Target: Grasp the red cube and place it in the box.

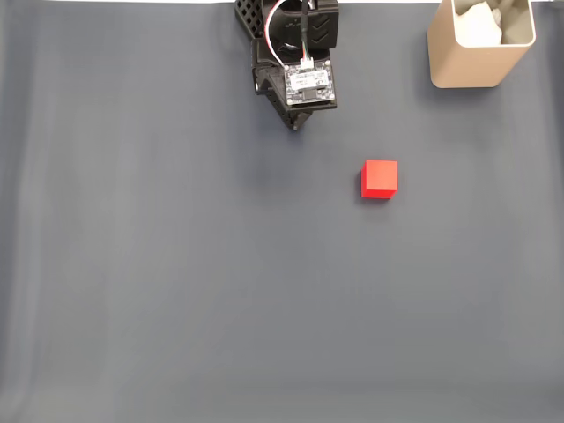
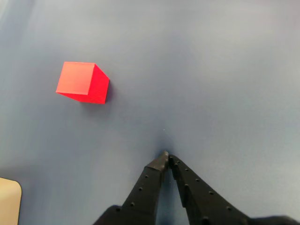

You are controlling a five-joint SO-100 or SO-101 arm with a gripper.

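The red cube lies on the grey mat, right of centre in the fixed view. In the wrist view the red cube sits upper left, well away from the fingertips. The beige box stands at the top right of the fixed view, with whitish contents inside; one of its corners, the box, peeks in at the lower left of the wrist view. My black gripper hangs near the top centre, left of and above the cube. Seen from the wrist, the gripper is shut with its tips touching and nothing between them.
The grey mat covers the whole table surface, with wide open room to the left and below the cube. The arm's base and wrist board sit at the top edge.
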